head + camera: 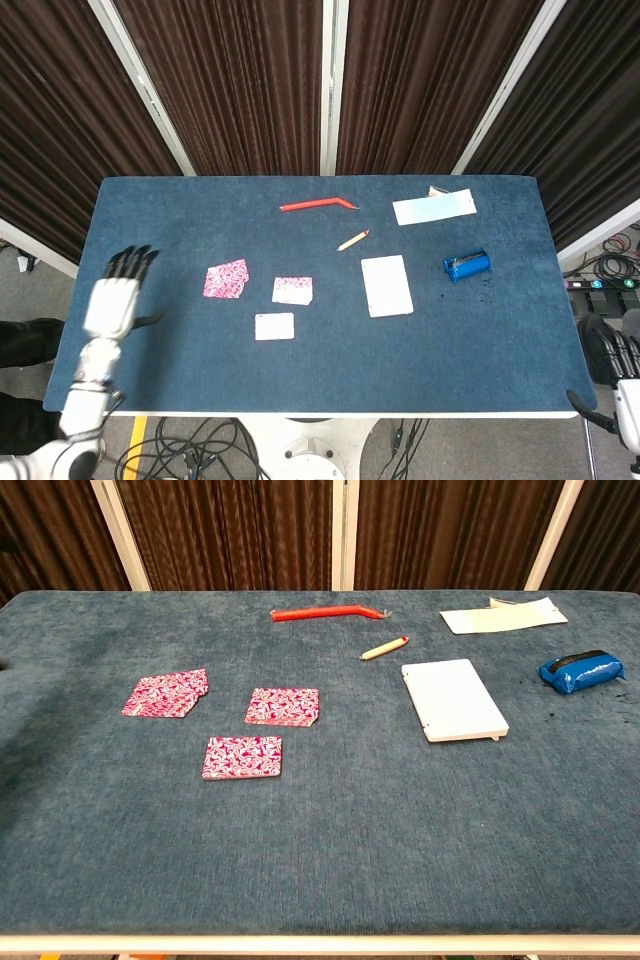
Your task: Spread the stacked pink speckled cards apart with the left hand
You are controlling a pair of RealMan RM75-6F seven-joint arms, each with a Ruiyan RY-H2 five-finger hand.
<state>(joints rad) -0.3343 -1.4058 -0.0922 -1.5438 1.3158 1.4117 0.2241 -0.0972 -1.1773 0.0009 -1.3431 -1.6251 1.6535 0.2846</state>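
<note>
The left hand (pixel 110 297) is hovering out at the robot's left, its dark-tipped fingers (pixel 130 258) stretched forward and slightly apart, holding nothing, with the pale forearm (pixel 85 385) trailing back toward the robot's body. The right hand (pixel 622 385) is only peeking in at the far lower right of the head view, its dark fingers (pixel 610 350) pointing up. Too little of it is showing to tell how it is set.
</note>
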